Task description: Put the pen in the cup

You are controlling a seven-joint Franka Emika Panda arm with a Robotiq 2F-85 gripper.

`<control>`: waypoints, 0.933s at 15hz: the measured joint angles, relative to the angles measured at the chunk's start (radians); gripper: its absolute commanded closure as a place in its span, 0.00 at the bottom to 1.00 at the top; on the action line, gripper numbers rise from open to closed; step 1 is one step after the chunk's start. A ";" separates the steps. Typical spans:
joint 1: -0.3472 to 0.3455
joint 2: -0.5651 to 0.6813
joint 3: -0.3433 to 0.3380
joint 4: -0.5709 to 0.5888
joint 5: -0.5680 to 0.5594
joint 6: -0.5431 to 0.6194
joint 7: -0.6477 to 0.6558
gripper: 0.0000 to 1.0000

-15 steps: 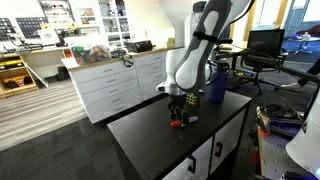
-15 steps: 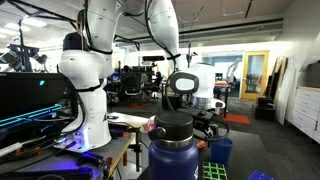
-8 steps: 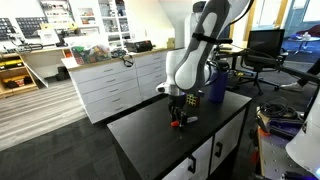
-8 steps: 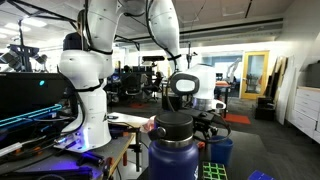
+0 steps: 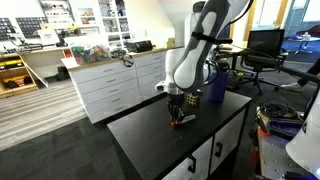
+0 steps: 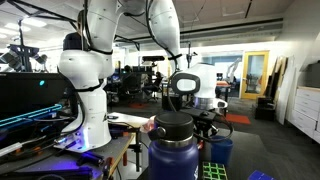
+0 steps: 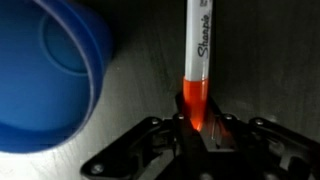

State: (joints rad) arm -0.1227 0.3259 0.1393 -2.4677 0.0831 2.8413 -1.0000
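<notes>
At the left of the wrist view the cup (image 7: 45,85) sits mouth up, near enough for a short carry. The pen (image 7: 198,45) lies along the dark table (image 7: 140,50), and my gripper (image 7: 198,122) pinches its red end, ready to lift.

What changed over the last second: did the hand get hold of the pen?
Yes. The hand closed its jaws on the red end of the pen and now grips it. The rest stayed: in both exterior views the arm shows no visible shift and is low over the table, the pen does not look lifted yet, and the cup stands where it was.
</notes>
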 measured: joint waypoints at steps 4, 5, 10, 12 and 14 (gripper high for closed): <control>0.000 0.000 0.000 0.000 -0.001 0.000 0.002 0.94; 0.000 0.000 0.000 0.000 -0.001 0.000 0.005 0.94; 0.002 -0.003 0.000 0.013 -0.004 0.000 0.030 0.94; 0.003 -0.005 0.000 0.021 -0.005 0.000 0.038 0.94; 0.003 -0.008 0.000 0.027 -0.005 0.001 0.044 0.94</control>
State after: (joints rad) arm -0.1200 0.3184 0.1391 -2.4405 0.0785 2.8420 -0.9560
